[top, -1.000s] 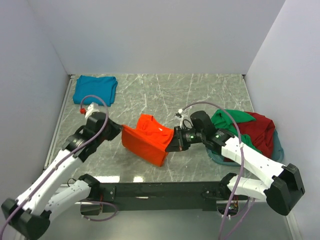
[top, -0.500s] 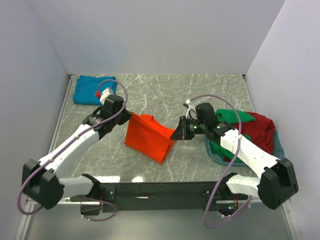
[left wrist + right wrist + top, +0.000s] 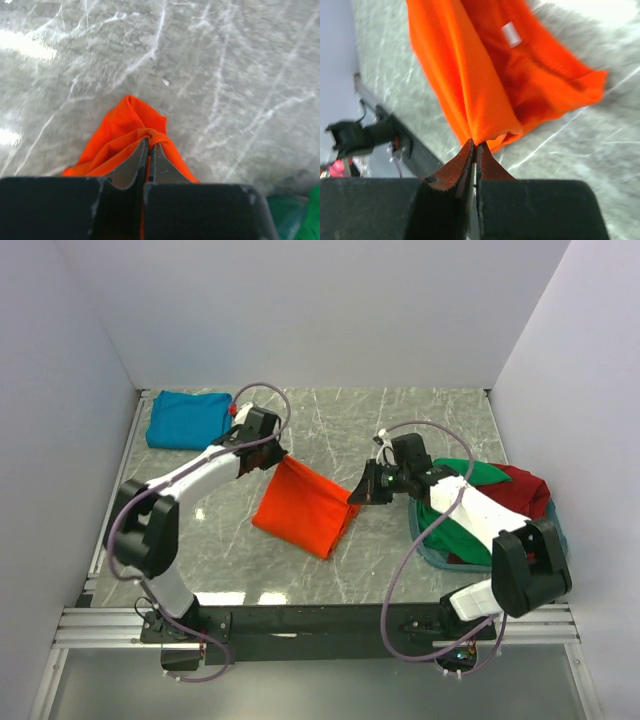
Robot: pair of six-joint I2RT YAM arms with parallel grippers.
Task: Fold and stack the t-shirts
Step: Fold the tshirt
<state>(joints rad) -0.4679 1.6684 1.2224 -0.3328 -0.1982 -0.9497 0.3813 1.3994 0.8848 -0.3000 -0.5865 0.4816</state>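
Observation:
The bright orange t-shirt (image 3: 303, 505) hangs stretched between both grippers above the middle of the table, its lower edge at the surface. My left gripper (image 3: 277, 453) is shut on its upper left corner; the cloth shows pinched in the left wrist view (image 3: 131, 132). My right gripper (image 3: 357, 496) is shut on its right corner; the orange cloth fills the right wrist view (image 3: 485, 75). The teal blue t-shirt (image 3: 188, 418) lies folded at the far left. The green t-shirt (image 3: 462, 476) and the dark red t-shirt (image 3: 522, 496) lie bunched in the basket.
The grey-blue plastic basket (image 3: 436, 554) sits at the right edge, under my right arm. White walls close the table on the left, back and right. The black base rail (image 3: 320, 620) runs along the near edge.
Both grippers have carried the orange shirt away from the near edge. The left gripper moved down and right, towards the back. The shirt now hangs lower.

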